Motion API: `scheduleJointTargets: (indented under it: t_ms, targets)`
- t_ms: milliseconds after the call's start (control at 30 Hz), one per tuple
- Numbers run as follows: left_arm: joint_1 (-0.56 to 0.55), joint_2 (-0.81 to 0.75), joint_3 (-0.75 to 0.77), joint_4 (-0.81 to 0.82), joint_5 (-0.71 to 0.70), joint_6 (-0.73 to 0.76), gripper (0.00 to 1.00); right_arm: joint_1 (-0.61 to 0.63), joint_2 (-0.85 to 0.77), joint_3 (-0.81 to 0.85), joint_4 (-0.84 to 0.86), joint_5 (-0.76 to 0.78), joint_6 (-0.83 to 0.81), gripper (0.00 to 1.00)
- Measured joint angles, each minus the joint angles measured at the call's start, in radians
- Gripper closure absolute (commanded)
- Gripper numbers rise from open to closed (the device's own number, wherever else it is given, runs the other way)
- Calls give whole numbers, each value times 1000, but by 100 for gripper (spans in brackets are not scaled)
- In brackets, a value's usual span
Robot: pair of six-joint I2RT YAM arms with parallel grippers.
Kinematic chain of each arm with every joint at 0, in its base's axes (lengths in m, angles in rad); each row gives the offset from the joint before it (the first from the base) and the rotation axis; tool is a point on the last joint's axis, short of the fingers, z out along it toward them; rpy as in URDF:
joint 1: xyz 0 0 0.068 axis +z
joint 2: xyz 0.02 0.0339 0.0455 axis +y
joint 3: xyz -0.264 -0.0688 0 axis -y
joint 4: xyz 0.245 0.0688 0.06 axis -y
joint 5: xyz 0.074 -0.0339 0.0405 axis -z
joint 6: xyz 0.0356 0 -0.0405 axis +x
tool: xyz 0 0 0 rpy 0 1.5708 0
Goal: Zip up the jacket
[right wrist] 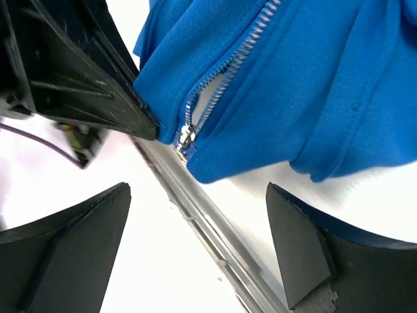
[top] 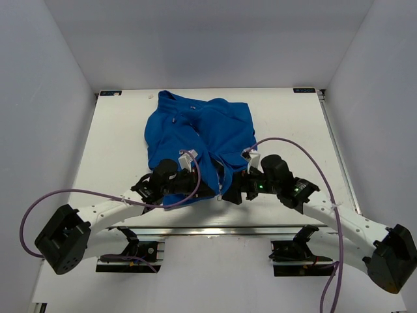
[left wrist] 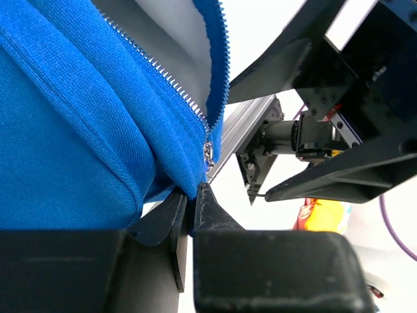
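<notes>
Top external view: the jacket (top: 199, 140) lies crumpled at centre frame on the white tabletop (top: 114, 150), with bare surface to its left and right. Its lower hem is close to the metal rail (top: 221, 229) along the tabletop's lower edge. Left wrist view has the left gripper (left wrist: 190, 203) closed to a sliver, its 2 fingers pinching the blue hem just under the silvery zipper pull (left wrist: 208, 154). Above the pull, the zipper teeth (left wrist: 163, 75) part into a V over white lining (left wrist: 169, 32). Right wrist view has the right gripper (right wrist: 199, 195) spread wide below the pull, holding nothing and clear of the fabric
</notes>
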Motion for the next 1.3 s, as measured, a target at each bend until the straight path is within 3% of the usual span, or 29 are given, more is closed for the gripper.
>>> scheduleJointTargets:
  t_ms: [233,467,567,833,1100,1300]
  targets:
    - [-12,-45,7,-47,-16,-32,100,179,-27,116,-189,281,-112,11]
    - [-25,-46,48,-138,-45,-42,100,595,101,255,-317,768,-150,15]
    - [-26,-46,54,-154,-55,-46,100,695,180,286,-342,958,-107,18]
    - [-29,-46,55,-178,-62,-60,100,777,404,338,-432,1246,138,28]
    - [-30,-39,55,-179,-61,-70,100,790,517,386,-476,1341,304,34]
    - [-30,-39,56,-181,-61,-71,100,805,552,425,-522,1398,393,51]
